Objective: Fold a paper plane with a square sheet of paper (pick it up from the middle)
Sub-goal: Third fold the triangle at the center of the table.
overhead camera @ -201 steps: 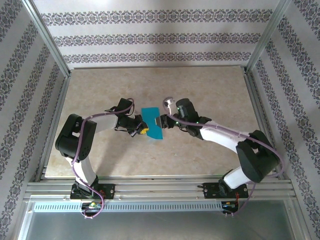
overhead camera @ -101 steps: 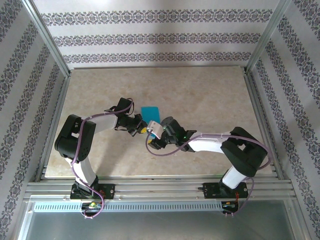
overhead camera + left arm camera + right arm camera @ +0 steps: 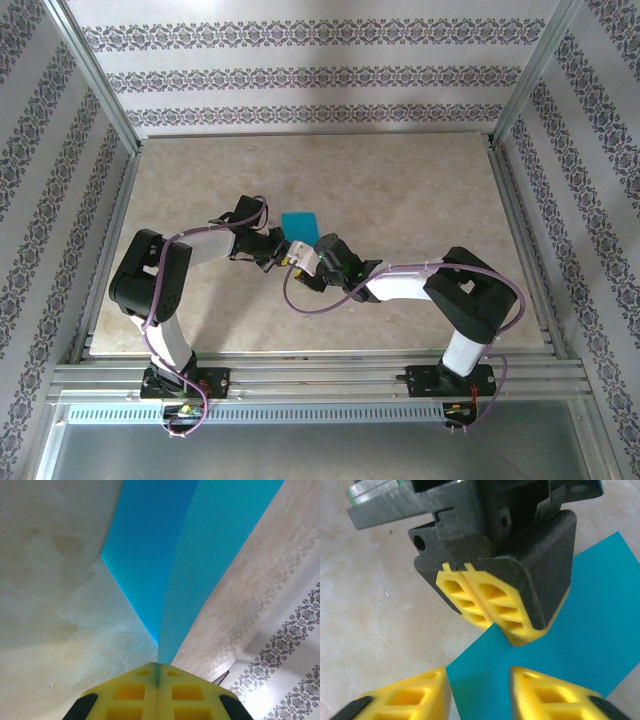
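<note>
The teal-blue sheet of paper [image 3: 300,222] lies at the table's middle, its near part hidden under the arms. In the left wrist view the paper [image 3: 200,545] spreads as two panels from a lengthwise crease that runs into my left gripper [image 3: 158,666], which is shut on the paper's edge. My left gripper [image 3: 285,256] also appears from the right wrist, where its closed tips [image 3: 492,611] pinch the sheet [image 3: 580,630] near a corner. My right gripper [image 3: 479,677] is open, one finger on each side of that corner, close to the left fingertips. Its wrist [image 3: 335,262] sits just right of the left gripper.
The beige marbled table [image 3: 400,180] has free room on all sides of the arms. Aluminium frame rails [image 3: 300,375] border the near edge, and patterned walls [image 3: 300,80] close in the back and sides.
My right arm has swung from the paper's right side down and leftward, and its gripper now meets the left gripper at the paper's near corner. The left gripper has stayed put.
</note>
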Robot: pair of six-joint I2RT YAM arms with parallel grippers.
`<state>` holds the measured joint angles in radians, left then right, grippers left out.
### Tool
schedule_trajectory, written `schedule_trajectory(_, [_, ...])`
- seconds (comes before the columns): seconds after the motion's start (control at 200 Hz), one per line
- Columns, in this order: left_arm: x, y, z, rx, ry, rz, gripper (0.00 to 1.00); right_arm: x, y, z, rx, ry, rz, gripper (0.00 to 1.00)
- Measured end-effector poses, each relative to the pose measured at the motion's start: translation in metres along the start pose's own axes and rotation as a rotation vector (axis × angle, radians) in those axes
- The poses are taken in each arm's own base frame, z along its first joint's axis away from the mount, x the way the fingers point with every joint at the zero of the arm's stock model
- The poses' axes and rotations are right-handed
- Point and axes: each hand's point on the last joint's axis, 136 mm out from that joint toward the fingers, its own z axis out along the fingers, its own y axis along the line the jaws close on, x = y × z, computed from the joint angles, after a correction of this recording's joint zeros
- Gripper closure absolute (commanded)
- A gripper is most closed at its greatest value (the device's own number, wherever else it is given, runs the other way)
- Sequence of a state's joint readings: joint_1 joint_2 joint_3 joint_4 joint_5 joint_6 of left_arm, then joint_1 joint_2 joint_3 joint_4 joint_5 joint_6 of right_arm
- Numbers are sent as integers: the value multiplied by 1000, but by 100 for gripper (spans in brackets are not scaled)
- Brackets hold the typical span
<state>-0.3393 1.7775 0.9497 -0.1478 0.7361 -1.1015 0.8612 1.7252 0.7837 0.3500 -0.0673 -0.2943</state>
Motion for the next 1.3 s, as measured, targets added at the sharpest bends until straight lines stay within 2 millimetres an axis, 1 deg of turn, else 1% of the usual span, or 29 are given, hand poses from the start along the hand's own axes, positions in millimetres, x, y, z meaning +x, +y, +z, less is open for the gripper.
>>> schedule_trajectory(0.15, [0,1,0,-1,1,-1,98,-3,-1,0,2,-10,-1,87])
schedule_trajectory(0.225, [0,1,0,0,0,-1,95,-3,-1,0,1,-10,2,92])
schedule_trajectory(0.29, [0,1,0,-2,0,-2,84,-3,0,0,-1,-10,5,94])
schedule_trajectory(0.4, [-1,4,-3,-15,-17,3,65,-3,2,0,-15,-13,16,95])
schedule_trajectory(0.475, [-4,8,-13,-40,-45,12,60,-4,5,0,-35,-18,36,94])
schedule_trajectory(0.61, [-20,11,-45,-57,-133,35,55,-4,9,-1,-88,-22,105,94])
schedule_trajectory(0.66, [-26,8,-55,-54,-163,61,55,-5,11,-3,-111,-26,145,94])
schedule_trajectory(0.739, [-31,-9,-66,-31,-189,129,55,-6,14,-5,-146,-30,203,94])
schedule_trajectory(0.809, [-32,-24,-68,-3,-192,187,58,-8,17,-6,-178,-34,256,93])
schedule_trajectory(0.879, [-30,-33,-66,15,-184,228,62,-9,21,-8,-208,-35,303,93])
schedule_trajectory(0.949, [-30,-39,-58,19,-164,259,66,-10,25,-9,-238,-33,347,93])
schedule_trajectory(1.039, [-34,-41,-39,1,-132,288,72,-12,30,-10,-269,-31,397,93])
schedule_trajectory(1.159, [-39,-36,-13,-40,-90,311,76,-13,35,-11,-303,-26,447,93])
schedule_trajectory(1.299, [-43,-29,3,-108,-60,340,80,-11,41,-9,-336,-10,488,92])
